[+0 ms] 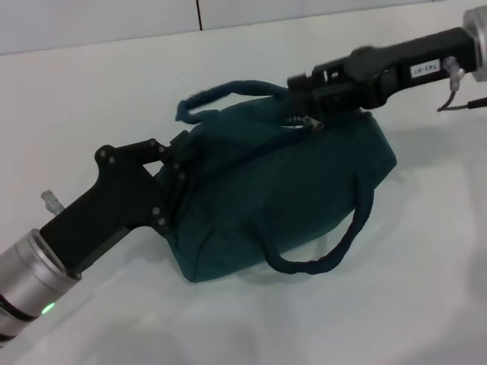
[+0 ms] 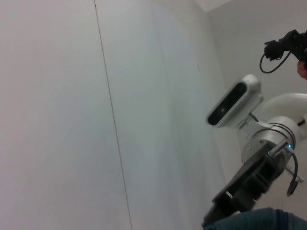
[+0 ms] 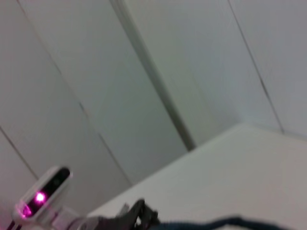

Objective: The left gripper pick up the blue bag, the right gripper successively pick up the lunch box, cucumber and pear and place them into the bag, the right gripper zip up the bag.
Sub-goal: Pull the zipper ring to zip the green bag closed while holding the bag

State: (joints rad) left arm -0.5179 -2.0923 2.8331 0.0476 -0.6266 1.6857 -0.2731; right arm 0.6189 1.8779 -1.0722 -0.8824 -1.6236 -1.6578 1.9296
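Note:
The blue bag (image 1: 281, 198) lies on the white table, bulging, with its zip line running along the top. My left gripper (image 1: 176, 176) is shut on the bag's left end. At the zip's right end my right gripper (image 1: 303, 97) is partly open just by the metal ring pull (image 1: 310, 121). One loop handle (image 1: 228, 91) arches behind the bag and the other (image 1: 335, 243) hangs down in front. A sliver of the bag (image 2: 261, 219) and the right arm (image 2: 249, 184) show in the left wrist view. The lunch box, cucumber and pear are out of view.
The white table (image 1: 426, 289) spreads around the bag, with a pale wall and a dark seam (image 1: 198, 14) behind it. The right wrist view shows wall panels, the table edge and the bag's rim (image 3: 230, 223).

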